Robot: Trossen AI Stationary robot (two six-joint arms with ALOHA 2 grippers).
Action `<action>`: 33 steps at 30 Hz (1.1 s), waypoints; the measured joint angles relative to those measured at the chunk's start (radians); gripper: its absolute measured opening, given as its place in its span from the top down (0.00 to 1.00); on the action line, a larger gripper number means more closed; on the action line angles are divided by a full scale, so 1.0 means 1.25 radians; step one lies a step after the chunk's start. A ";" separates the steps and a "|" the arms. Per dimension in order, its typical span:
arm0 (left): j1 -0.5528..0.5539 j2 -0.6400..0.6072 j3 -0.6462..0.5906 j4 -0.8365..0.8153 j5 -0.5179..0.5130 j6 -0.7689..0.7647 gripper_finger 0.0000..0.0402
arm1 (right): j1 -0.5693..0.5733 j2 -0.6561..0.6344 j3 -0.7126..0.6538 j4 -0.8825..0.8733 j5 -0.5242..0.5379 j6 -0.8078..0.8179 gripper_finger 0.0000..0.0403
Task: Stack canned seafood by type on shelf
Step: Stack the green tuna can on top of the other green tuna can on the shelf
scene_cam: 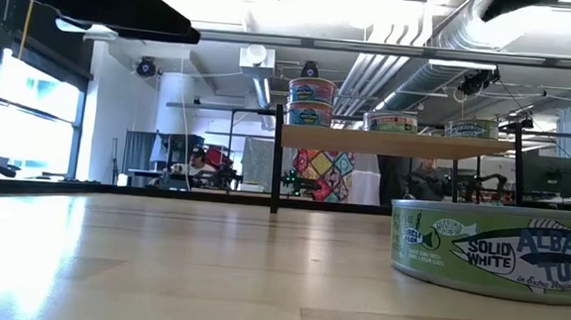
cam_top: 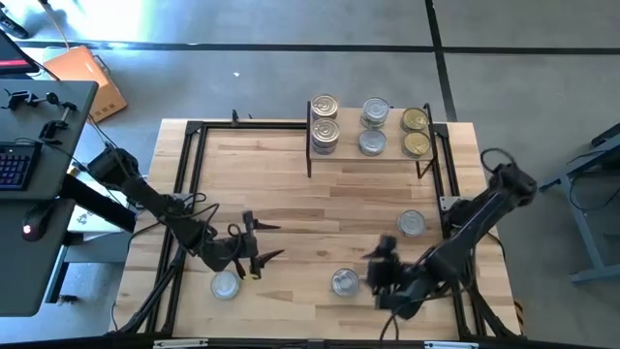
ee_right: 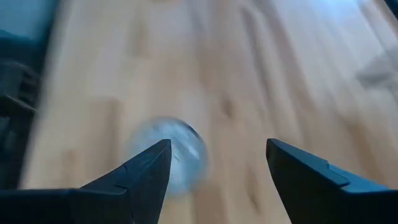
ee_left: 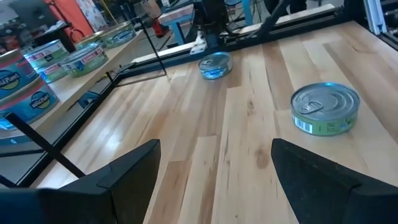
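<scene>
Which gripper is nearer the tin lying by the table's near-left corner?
Left. The left gripper is open just beside that tin; the right gripper, also open, is across the table by another tin.

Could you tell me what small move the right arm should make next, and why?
Probably ease the right gripper toward the loose tin just beside it and centre it between the fingers. Both fingers are spread with nothing between them, this tin still lies on the tabletop rather than the shelf, and the left gripper is open too, farther off.

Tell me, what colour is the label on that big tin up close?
Green, on the tuna tin, clearest in the low view.
</scene>
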 joint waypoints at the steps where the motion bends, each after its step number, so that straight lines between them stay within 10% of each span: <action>1: 0.002 0.000 0.000 0.003 0.000 -0.001 0.26 | 0.000 -0.016 0.006 -0.077 -0.002 0.058 0.37; 8: 0.006 0.003 0.000 0.004 0.000 -0.018 0.26 | 0.015 -0.102 -0.045 -0.409 -0.062 0.346 0.37; 33: 0.053 0.092 0.000 0.054 0.002 -0.021 0.26 | -0.083 -0.123 -0.499 -0.153 -0.106 0.460 0.39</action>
